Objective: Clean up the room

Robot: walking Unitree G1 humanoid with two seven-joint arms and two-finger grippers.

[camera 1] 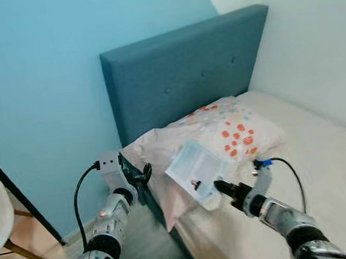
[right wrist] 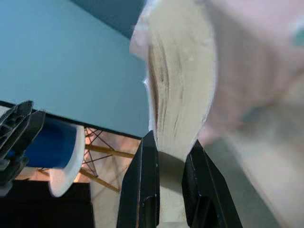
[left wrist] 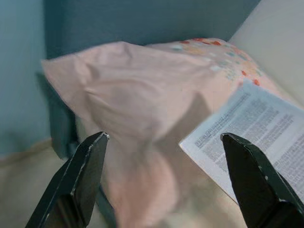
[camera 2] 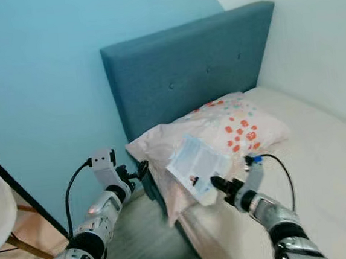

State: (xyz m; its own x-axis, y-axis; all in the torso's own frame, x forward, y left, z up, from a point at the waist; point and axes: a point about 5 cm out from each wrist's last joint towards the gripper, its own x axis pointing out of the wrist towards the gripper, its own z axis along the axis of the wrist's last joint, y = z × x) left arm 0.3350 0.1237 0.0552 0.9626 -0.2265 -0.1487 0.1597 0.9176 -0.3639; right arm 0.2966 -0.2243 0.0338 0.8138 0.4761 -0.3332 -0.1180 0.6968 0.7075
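One book (camera 1: 196, 171) clamped in right end effector (camera 1: 222, 189), print unreadable; left end effector (left wrist: 166, 183) open.

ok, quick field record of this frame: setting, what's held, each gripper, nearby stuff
setting: bed with blue headboard, blue wall
held item: book, above the pillow edge
right gripper: shut on the book's lower edge
left gripper: open, beside the pillow's corner, holding nothing
pillow: pink with orange dots, against the headboard
other: chair with wooden legs beside the bed
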